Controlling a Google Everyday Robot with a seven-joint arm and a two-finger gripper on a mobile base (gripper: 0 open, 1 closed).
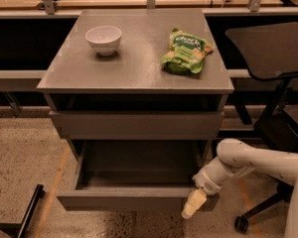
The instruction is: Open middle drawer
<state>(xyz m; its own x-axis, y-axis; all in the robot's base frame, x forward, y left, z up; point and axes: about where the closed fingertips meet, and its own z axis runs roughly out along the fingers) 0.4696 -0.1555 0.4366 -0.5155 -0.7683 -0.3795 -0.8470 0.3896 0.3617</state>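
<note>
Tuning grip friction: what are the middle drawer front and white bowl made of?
Matte grey handleless middle drawer: likely painted metal or laminate; even, dull sheen. White round bowl: ceramic or plastic; smooth gloss. Cream claw sits at the drawer front's right end.

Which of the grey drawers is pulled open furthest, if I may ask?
The matte grey middle drawer, beneath the partly open grey top drawer; the gripper sits at its front corner.

end effector (194,205) at middle drawer (124,199) front, right corner | arm (260,161) cut by right edge
</note>
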